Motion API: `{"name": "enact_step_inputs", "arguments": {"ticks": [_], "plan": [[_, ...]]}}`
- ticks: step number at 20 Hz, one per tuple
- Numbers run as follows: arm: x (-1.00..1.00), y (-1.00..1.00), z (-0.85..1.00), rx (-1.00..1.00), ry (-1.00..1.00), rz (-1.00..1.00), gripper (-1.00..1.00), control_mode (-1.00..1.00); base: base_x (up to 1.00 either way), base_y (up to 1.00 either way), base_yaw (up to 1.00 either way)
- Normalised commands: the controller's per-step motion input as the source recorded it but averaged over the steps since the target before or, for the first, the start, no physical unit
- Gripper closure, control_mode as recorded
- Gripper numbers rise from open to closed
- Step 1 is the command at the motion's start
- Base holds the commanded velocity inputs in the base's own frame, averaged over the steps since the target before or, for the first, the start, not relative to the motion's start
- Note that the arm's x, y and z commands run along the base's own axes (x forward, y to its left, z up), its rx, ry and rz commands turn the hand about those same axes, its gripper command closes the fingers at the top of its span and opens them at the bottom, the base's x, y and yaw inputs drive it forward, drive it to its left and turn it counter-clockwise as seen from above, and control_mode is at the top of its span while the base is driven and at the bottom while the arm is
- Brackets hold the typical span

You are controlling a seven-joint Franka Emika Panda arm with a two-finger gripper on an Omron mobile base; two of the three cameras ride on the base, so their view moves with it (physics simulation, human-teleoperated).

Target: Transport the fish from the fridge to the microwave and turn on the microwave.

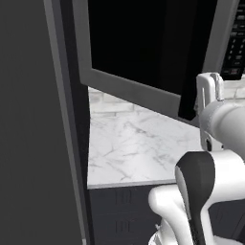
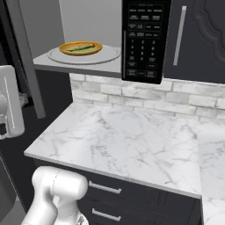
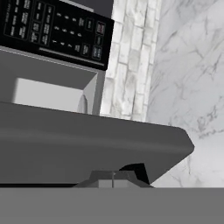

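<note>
Two base views flanking the microwave [image 2: 140, 41] and marble counter [image 2: 132, 140] — hand view close against its door [image 3: 87, 144].

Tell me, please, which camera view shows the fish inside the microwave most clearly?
The right base view: the fish lies on a plate on the turntable of the open microwave. The left base view shows the microwave's door, and the hand view its keypad.

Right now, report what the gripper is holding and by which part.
Nothing is held. The gripper is closed on itself beside the open microwave door, while the fish lies on its plate inside the microwave.
</note>
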Motion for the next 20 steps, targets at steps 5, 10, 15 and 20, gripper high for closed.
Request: {"name": "enact_step_inputs", "arguments": {"ticks": [5, 10, 15, 20], "plan": [[0.61, 0.0, 0.0, 0.01, 0.0, 0.0, 1.0, -1.0, 0.0, 0.0, 0.0], [0.64, -0.02, 0.0, 0.0, -0.05, 0.0, 1.0, -1.0, 0.0, 0.0, 0.0], [0.6, 0.0, 0.01, 0.0, -0.03, -0.01, 1.0, -1.0, 0.0, 0.0, 0.0], [0.57, -0.03, 0.0, 0.0, -0.04, -0.01, 1.0, -1.0, 0.0, 0.0, 0.0]]}}
